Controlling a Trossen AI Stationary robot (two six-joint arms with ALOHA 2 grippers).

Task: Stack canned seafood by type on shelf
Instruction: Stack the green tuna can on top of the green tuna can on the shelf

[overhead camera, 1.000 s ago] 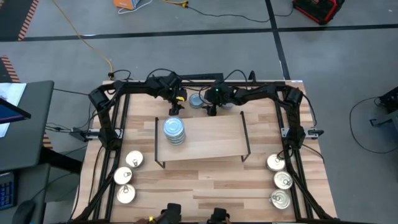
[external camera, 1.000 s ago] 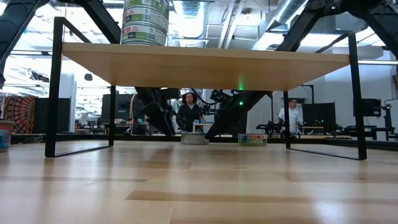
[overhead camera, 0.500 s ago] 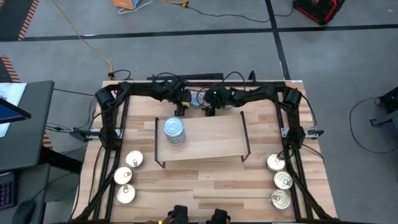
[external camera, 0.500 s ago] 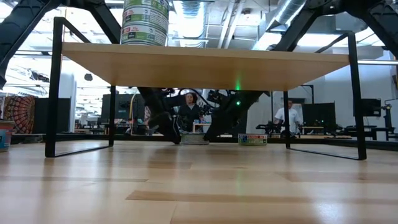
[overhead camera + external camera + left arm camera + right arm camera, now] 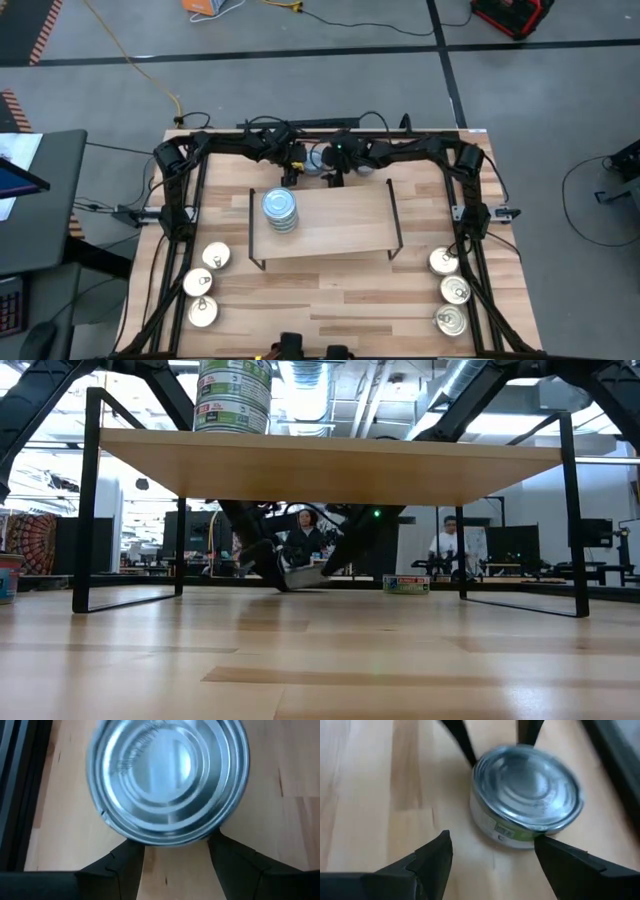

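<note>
both grippers meet behind the shelf [image 5: 325, 220] near the tabletop's far edge, where one blue-grey tin [image 5: 167, 780] lies between them. the left gripper [image 5: 175, 857] has its fingers spread around the tin's near rim, touching or nearly so, apparently to pinch it for lifting onto the stack of blue-grey tins [image 5: 280, 208] at the shelf's left end; a firm grip cannot be confirmed. the right gripper [image 5: 492, 850] hovers open just beside the same tin, likely steadying it. silver tins [image 5: 203, 283] wait in rows near the front corners. compared with a second ago, both grippers have closed in on the tin, which now looks tilted in the low view.
</note>
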